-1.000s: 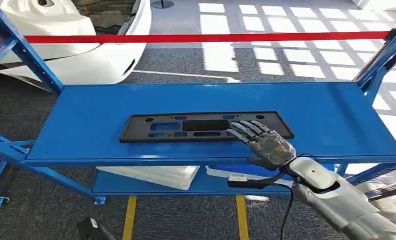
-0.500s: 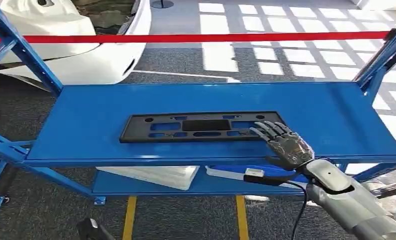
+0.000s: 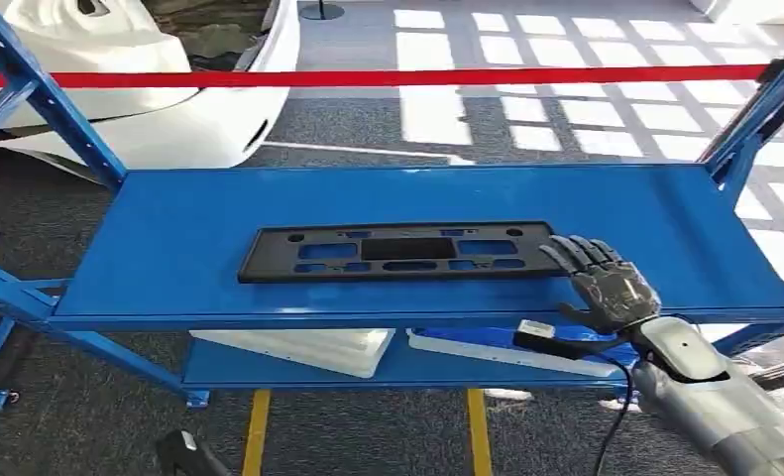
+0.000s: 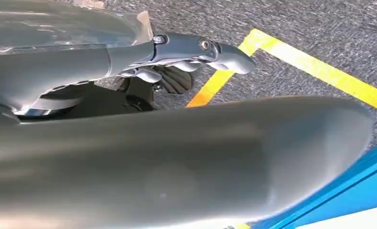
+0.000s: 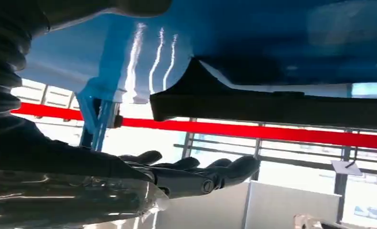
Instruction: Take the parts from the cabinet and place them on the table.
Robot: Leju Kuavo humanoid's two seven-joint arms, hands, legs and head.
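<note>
While the black part (image 3: 404,252) lies flat on the top shelf (image 3: 169,248) of the blue cabinet, the right robot hand (image 3: 606,283) rests at the part's right end with fingers extended and apart, grasping nothing. The left robot hand (image 4: 186,62) hangs near the floor, fingers extended, holding nothing. Because the part is thin and sits flush on the shelf, a one-ended grasp may slip, or may push the part toward the far edge instead of lifting it.
</note>
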